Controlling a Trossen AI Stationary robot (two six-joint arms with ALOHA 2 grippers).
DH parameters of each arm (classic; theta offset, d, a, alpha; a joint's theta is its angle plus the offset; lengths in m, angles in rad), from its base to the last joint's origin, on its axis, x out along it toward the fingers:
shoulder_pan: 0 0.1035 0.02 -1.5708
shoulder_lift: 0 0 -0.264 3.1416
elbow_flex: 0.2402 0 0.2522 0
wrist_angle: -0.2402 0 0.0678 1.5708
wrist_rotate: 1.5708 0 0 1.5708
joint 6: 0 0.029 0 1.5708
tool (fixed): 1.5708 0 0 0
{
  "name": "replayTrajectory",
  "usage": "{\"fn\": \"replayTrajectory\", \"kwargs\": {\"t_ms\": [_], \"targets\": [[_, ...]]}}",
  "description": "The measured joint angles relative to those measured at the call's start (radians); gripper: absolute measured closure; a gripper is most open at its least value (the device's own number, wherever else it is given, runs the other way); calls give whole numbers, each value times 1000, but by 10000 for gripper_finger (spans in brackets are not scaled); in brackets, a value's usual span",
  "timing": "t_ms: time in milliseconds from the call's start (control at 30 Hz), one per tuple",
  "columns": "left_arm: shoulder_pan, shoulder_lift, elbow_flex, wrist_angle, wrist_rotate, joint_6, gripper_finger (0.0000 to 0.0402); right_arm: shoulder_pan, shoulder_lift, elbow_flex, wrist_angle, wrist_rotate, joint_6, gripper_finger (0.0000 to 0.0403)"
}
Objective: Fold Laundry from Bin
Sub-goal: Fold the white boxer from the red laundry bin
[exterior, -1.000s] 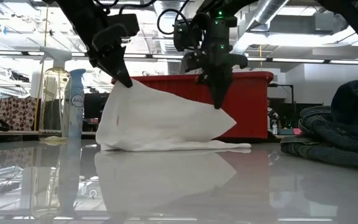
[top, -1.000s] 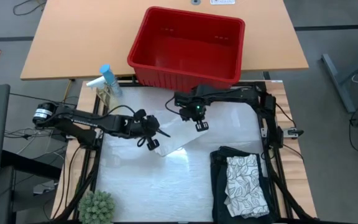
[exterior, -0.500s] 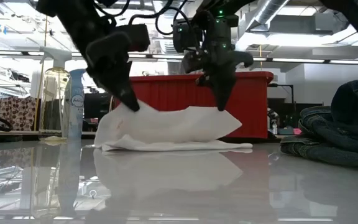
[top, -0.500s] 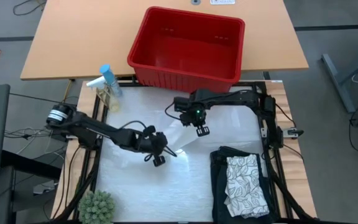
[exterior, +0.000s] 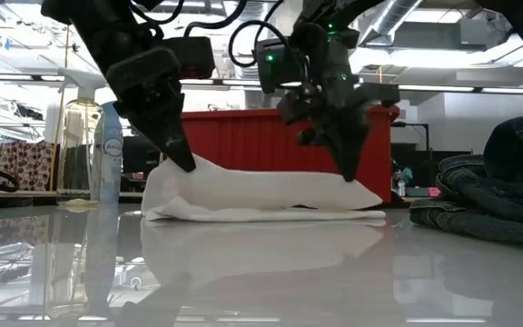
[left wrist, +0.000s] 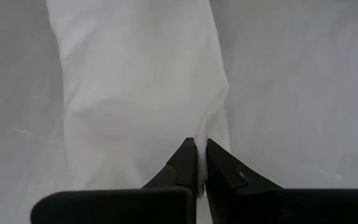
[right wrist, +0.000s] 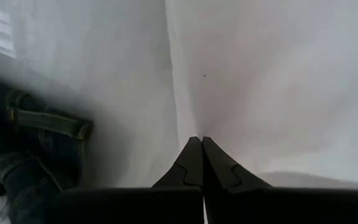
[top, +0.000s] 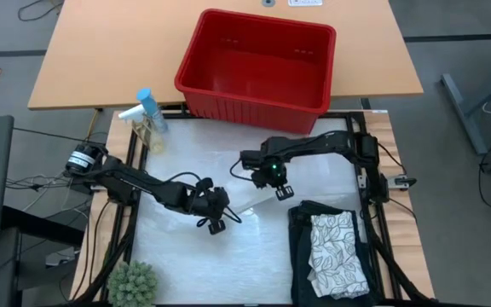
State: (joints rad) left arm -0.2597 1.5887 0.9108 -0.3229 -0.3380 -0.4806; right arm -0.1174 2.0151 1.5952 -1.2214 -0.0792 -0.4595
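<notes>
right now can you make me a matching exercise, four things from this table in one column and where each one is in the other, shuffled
Things:
1. whitish cloth
2. leaf-patterned cloth
3. red bin
4. spray bottle

Places:
A. on the wooden table behind the white work surface
B. pinched by both grippers, low on the white surface
C. on top of the dark garment
D. at the white surface's back left corner

Pairs: 1-B, 2-C, 3-A, 4-D

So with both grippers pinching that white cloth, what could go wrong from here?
The left gripper grips only a thin edge of the white cloth, so it might slip free. The right gripper works close to the dark folded garment and could snag it, spoiling the finished stack.
</notes>
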Motion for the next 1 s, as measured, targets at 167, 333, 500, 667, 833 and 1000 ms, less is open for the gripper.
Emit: {"fn": "replayTrajectory", "kwargs": {"t_ms": [167,333,500,667,833,1000], "targets": [[0,0,0,1,18,7,401,15,1,-18,12,-1,0,387],[0,0,0,0,44,13,401,23,1,-18,24,-2,1,387],[-1,0,0,0,43,16,401,36,1,-18,26,-52,-1,367],[-2,0,0,-1,95,45,399,48,1,-18,26,-142,-17,361],[-2,0,0,-1,99,52,368,59,1,-18,22,-171,-45,348],[-2,0,0,-2,169,72,319,65,1,-17,21,-232,-46,318]]}}
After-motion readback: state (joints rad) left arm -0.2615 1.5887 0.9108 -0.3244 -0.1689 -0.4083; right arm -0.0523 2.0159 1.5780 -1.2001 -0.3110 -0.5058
